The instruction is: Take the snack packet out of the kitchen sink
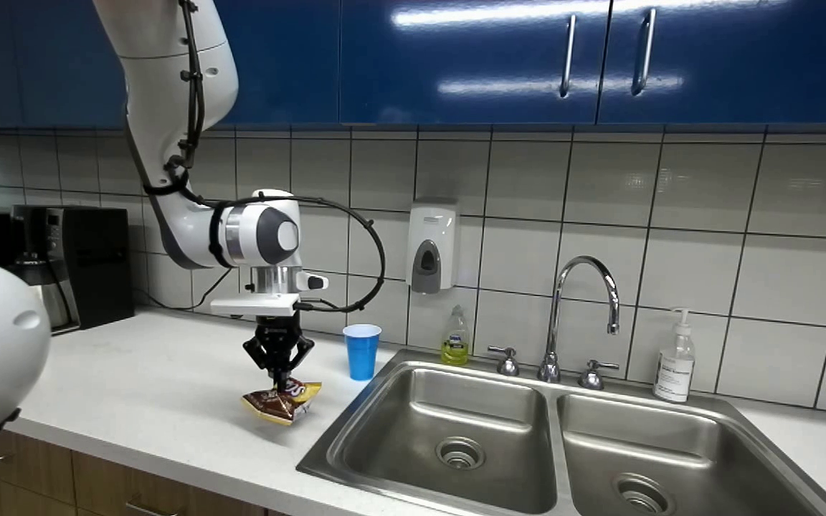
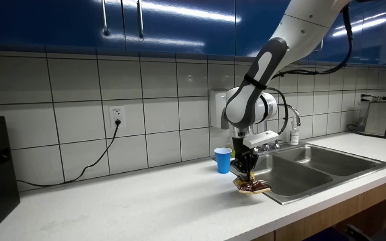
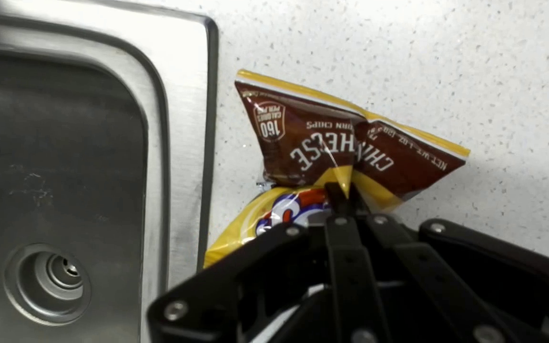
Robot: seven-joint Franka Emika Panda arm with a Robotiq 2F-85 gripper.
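The snack packet, brown, yellow and red, is pinched at its middle by my gripper. The packet hangs low over the white counter beside the sink, with a shadow under it. In the wrist view the packet is creased and folded where the fingertips close on it. Part of it is hidden behind the gripper. The double-basin steel sink is in both exterior views, with its rim just beside the packet. In the wrist view the sink's edge is left of the packet.
A blue cup stands on the counter behind the gripper, near the sink corner. A yellow soap bottle, a chrome faucet and a pump bottle line the sink's back edge. Blue cabinets hang above.
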